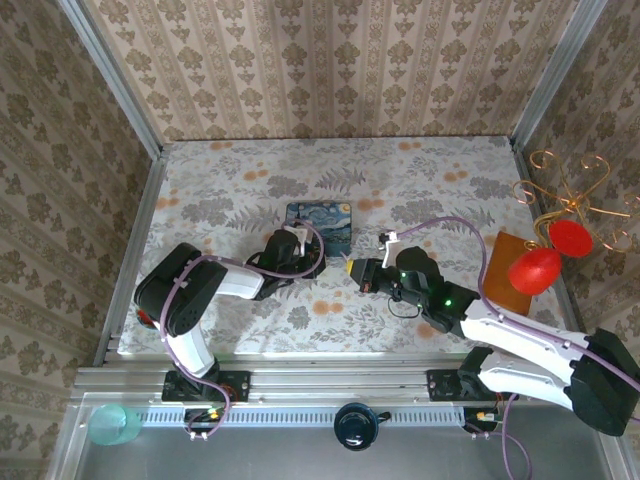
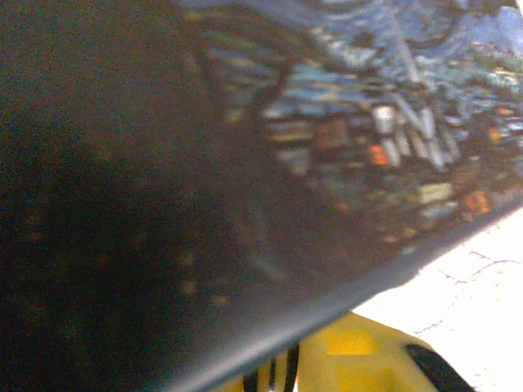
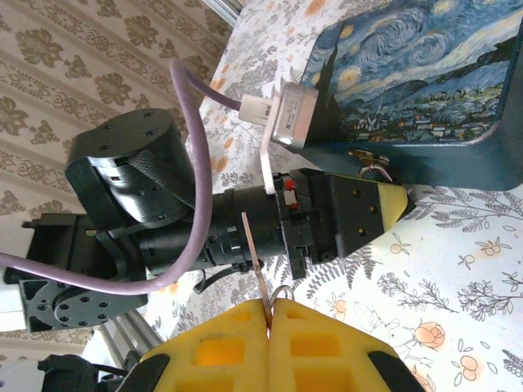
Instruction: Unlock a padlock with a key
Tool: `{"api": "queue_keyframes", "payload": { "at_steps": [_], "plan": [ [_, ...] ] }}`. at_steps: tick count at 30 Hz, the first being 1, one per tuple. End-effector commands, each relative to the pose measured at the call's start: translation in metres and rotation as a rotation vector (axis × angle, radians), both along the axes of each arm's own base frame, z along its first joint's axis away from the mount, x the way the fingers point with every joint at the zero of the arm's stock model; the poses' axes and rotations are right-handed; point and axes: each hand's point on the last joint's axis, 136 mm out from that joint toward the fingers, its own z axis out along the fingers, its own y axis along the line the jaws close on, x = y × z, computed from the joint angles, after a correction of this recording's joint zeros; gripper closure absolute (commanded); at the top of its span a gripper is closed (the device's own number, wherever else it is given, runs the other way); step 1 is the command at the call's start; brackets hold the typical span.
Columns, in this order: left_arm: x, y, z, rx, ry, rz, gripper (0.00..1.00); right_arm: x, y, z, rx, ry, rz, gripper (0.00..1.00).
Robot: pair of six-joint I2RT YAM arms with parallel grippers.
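nearest, the right pincer (image 3: 271,318) pinches its yellow pads shut on a thin key (image 3: 252,245) over the floral counter (image 3: 458,278). the left pincer (image 3: 391,204) noses against the blue painted tin (image 3: 425,73); its gap i cannot tell. damask-papered walls (image 1: 330,60) close in three sides.

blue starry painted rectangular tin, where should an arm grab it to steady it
Probably from above, jaws on the two long walls of the blue starry painted rectangular tin, toward its right end. It lies flat, lid up, so those walls stand parallel across its shorter width; the left gripper crowds the near wall's left.
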Motion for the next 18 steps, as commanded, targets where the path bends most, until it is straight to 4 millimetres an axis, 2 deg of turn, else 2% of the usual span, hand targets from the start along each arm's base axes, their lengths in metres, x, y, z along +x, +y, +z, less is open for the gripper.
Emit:
{"api": "queue_keyframes", "payload": {
  "at_steps": [1, 7, 18],
  "plan": [
    [-0.004, -0.003, 0.007, -0.042, -0.004, -0.008, 0.86, 0.005, 0.000, -0.006, -0.004, 0.040, -0.025, 1.00],
    [-0.009, -0.004, 0.034, -0.124, -0.016, -0.005, 0.94, 0.008, 0.003, -0.030, 0.013, 0.137, -0.010, 1.00],
    [-0.025, -0.015, 0.085, -0.426, 0.108, 0.001, 0.97, 0.012, 0.016, -0.062, 0.081, 0.259, 0.039, 1.00]
  ]
}}
